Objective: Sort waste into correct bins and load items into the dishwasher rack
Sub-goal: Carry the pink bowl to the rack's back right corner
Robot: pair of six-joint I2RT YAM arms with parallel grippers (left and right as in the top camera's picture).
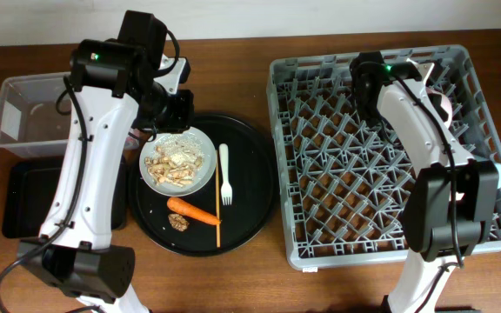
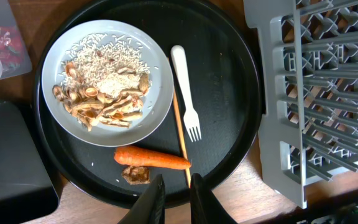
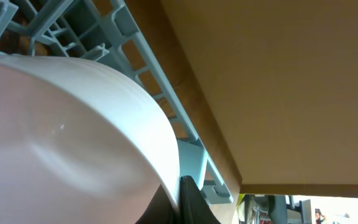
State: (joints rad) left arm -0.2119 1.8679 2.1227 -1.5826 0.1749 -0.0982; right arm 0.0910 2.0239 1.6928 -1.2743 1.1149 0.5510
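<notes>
From my station, the right fingers point(image 3: 188, 199) are pinching the rim of the pink bowl point(image 3: 73, 137). The rim's edge runs down between the two dark tips. In the right wrist view the bowl is a smooth, pale pink curve that fills everything left of the fingers. The grey bars of the dishwasher rack point(image 3: 135, 50) lie just beyond it, with the brown counter point(image 3: 278, 93) past them.

The left fingers point(image 2: 161, 202) are slightly spread with nothing between them, and they hover over the near edge of the round black tray point(image 2: 229, 124). Just ahead of the tips lies the small brown lump point(image 2: 135, 174), touching or almost touching the orange carrot point(image 2: 151, 158), which lies crosswise beyond it.

Further ahead and to the left sits the pale grey-white plate point(image 2: 157, 93). It carries white rice and a heap of beige food scraps point(image 2: 101, 99). The white plastic fork point(image 2: 185, 93) lies straight ahead, just beside the plate, with its tines pointing back toward the fingers. The thin wooden chopstick point(image 2: 180, 137) runs alongside it, between fork and plate, with its near end crossing the tip of the carrot.

Well to the left of the fingers is the shallow black rectangular tray point(image 2: 11, 162). Beyond that is a corner of the clear plastic box point(image 2: 17, 62), with the red crinkled wrapper point(image 2: 2, 43) inside it.
</notes>
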